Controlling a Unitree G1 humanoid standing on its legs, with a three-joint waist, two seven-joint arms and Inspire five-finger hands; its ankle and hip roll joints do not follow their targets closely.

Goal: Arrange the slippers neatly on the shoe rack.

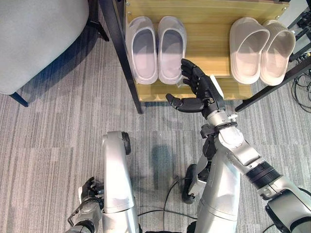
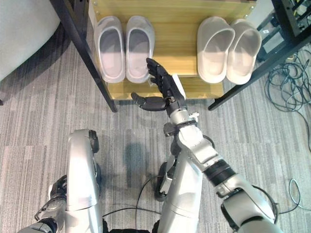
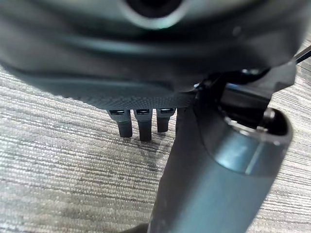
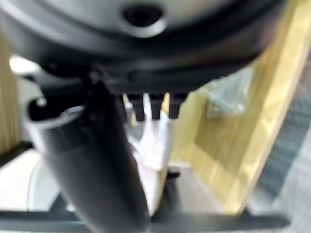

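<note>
I see both pairs of slippers on the rack (image 1: 204, 29) — the left pair (image 1: 156, 48) and the right pair (image 1: 261, 49), each side by side. My right hand (image 1: 198, 90) hangs spread at the rack's front edge, holding nothing; my left hand (image 1: 90, 190) is low over the carpet (image 1: 53, 141) — fingers straight.

Looks like I'm in an office or lab corner dressed up as a home entryway: grey striped carpet (image 1: 58, 145), a wooden shoe rack (image 1: 209, 19) holding 2 pairs of slippers (image 1: 155, 48), loose cables (image 2: 286, 82) beside it.
</note>
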